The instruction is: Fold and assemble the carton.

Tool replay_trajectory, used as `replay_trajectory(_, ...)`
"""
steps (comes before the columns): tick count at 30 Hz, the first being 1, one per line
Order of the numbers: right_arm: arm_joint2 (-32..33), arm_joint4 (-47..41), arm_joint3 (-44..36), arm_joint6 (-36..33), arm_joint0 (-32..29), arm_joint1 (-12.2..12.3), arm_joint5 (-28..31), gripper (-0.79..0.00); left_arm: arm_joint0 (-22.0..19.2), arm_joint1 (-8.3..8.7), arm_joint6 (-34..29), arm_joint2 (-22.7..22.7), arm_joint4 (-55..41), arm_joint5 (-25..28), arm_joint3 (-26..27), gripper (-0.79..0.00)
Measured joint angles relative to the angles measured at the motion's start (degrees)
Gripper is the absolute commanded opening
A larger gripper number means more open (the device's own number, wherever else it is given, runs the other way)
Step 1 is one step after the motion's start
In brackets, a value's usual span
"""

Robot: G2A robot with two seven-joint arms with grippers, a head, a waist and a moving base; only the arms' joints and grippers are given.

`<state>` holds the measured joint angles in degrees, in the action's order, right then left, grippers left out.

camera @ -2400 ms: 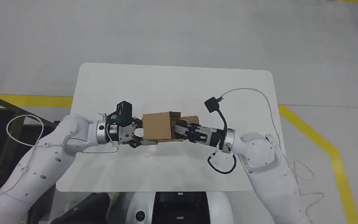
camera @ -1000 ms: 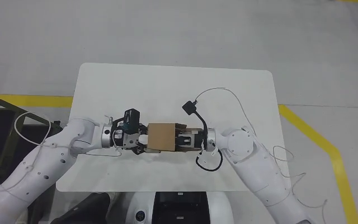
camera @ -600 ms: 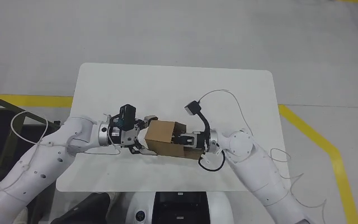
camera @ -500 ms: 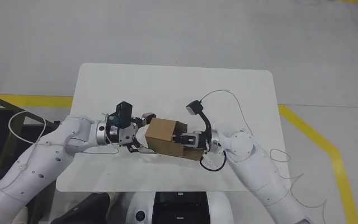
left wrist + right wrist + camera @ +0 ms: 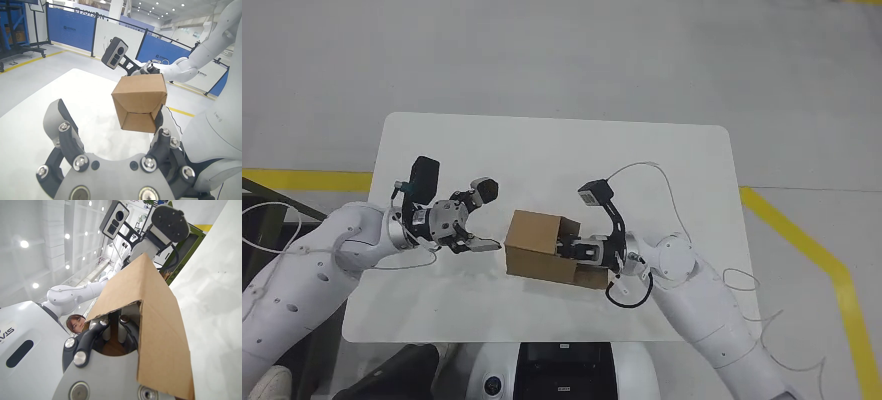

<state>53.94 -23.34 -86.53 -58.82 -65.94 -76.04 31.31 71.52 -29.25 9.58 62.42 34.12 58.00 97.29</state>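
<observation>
The right gripper (image 5: 113, 331) sits inside the open end of the carton (image 5: 160, 323), and a ragged cardboard edge hides its fingertips within. The carton corner nearest the right wrist camera is cut off by the picture's edge. In the left wrist view, one finger (image 5: 167, 121) of the left gripper (image 5: 111, 106) covers a corner of the carton.

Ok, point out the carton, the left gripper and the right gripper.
carton (image 5: 534, 238), top view, on its brown top panel.
left gripper (image 5: 480, 214), top view, the open gap midway between its fingertips.
right gripper (image 5: 114, 330), right wrist view, midway between its fingers inside the carton.
</observation>
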Motion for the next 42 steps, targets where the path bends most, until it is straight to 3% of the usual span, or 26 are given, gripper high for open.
replay_trajectory(30, -4.35, 4.70, 0.02, 3.26, 0.93, -0.13, -0.49, -0.785, -0.85, -0.29, -4.52, -0.32, -0.39, 0.00, 4.82, 0.000)
replay_trajectory(42, -5.25, 1.67, 2.15, 3.29, 1.05, -0.30, 2.61, -0.785, -0.83, -0.54, -4.33, -0.27, -1.76, 0.00, 2.38, 0.000)
